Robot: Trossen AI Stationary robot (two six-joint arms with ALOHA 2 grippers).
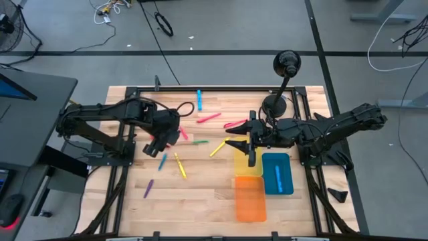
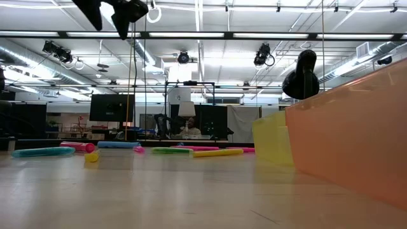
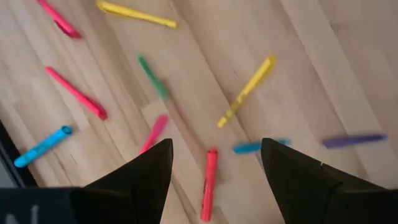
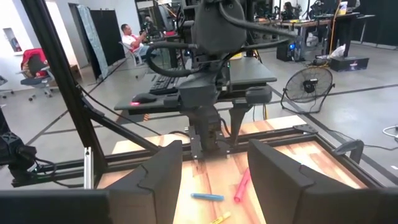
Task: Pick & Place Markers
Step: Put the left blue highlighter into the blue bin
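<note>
Several markers are seen strewn mid-table, w/ yellow tray, orange tray & blue tray nearby. Left gripper is held raised, fingers spread, empty; right gripper is likewise spread, above yellow tray.

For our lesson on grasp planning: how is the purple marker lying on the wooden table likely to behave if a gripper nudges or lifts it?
The purple marker looks like a thin, straight stick, so it is probably stiff and light. Its rounded shape on the smooth wooden table suggests that it may roll if pushed from the side. It lies apart from the other markers, so the open left gripper could probably close across it without crowding.
</note>
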